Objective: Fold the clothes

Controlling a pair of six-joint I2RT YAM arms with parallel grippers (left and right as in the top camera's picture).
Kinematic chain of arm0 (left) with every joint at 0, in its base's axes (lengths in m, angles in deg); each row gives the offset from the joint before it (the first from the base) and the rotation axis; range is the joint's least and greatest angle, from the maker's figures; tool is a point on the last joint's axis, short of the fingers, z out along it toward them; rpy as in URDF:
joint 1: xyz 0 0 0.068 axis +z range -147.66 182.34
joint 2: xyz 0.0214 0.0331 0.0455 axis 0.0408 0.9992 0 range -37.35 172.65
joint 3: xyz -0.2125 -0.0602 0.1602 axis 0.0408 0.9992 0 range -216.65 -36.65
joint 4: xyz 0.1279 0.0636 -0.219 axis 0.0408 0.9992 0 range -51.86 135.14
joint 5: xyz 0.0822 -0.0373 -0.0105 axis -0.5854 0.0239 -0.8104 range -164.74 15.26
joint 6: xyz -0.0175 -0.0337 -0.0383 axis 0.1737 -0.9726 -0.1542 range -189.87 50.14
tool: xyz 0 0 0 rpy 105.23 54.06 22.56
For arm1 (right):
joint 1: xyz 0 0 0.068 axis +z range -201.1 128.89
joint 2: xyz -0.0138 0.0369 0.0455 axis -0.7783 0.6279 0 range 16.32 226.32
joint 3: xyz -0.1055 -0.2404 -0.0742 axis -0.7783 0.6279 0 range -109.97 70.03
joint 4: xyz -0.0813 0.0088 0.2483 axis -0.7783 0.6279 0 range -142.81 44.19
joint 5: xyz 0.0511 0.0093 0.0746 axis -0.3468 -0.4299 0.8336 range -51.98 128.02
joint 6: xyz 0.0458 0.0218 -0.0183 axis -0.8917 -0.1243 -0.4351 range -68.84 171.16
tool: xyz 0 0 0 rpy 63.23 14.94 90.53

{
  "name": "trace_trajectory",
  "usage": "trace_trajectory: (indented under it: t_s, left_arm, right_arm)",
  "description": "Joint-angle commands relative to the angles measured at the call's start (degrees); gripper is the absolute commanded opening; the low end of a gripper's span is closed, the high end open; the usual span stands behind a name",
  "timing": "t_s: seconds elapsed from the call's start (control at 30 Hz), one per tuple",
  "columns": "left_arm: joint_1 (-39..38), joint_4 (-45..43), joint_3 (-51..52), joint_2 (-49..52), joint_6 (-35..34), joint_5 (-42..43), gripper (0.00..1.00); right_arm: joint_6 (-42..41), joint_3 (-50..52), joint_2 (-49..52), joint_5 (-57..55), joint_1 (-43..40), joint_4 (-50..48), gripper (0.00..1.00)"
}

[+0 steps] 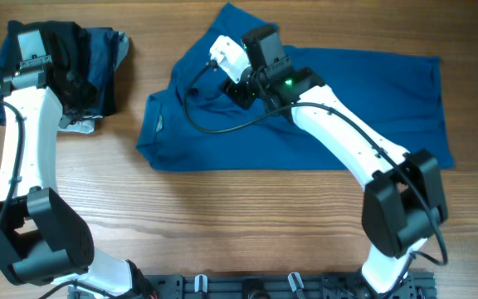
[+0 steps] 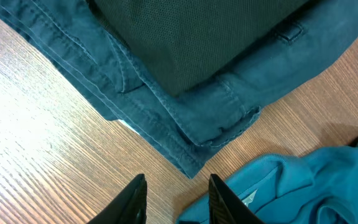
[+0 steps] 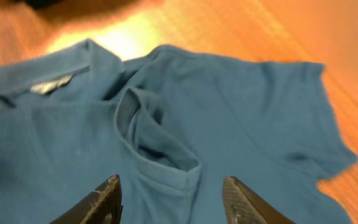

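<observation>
One polo shirt (image 1: 372, 83), seemingly half-folded, beneath right gripper (image 3: 171, 190)

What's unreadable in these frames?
- Overhead: the right arm covers the middle of the shirt.
- Overhead: the left arm covers part of the pile, so the piece count is unclear.
- Right wrist: the right end effector has its base cut off by the bottom edge. The label is too blurred to read.
- Left wrist: the pile is cut off by the top edge, and the left end effector by the bottom edge.
</observation>
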Motion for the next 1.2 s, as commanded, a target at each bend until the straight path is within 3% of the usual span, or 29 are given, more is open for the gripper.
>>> trace_trajectory:
  t_s: [0.0, 0.1, 0.2, 0.37, 0.63, 0.8, 1.03, 1.17]
  left_arm:
    - [0.1, 0.3, -0.4, 0.5, -0.2, 0.5, 0.32]
    - [0.1, 0.5, -0.4, 0.5, -0.2, 0.5, 0.33]
    - [0.1, 0.5, -0.4, 0.5, -0.2, 0.5, 0.33]
    - [0.1, -0.2, -0.4, 0.5, -0.2, 0.5, 0.34]
    - [0.1, -0.4, -0.4, 0.5, -0.2, 0.5, 0.35]
    - [0.1, -0.4, -0.4, 0.5, -0.2, 0.5, 0.35]
    - [0.1, -0.4, -0.4, 0.5, -0.2, 0.5, 0.37]
    - [0.1, -0.3, -0.4, 0.5, -0.2, 1.6, 0.37]
  right_arm:
    - [5.0, -0.1, 6.0, 6.0, 1.0, -1.8, 0.53]
    - [9.5, -0.1, 9.4, 6.0, 2.9, -5.3, 0.53]
    - [20.2, -0.1, 10.1, 4.9, 6.1, -6.4, 0.51]
    - [26.1, -0.1, 12.9, -3.2, 8.8, -9.5, 0.48]
    - [25.6, -0.1, 18.4, -5.8, 8.5, -14.7, 0.38]
    - [19.9, -0.1, 18.4, -9.4, 8.5, -18.0, 0.04]
    - [17.4, -0.1, 18.4, -10.4, 8.2, -17.9, 0.04]
    - [8.3, -0.1, 18.4, -10.8, 4.7, -20.2, 0.04]
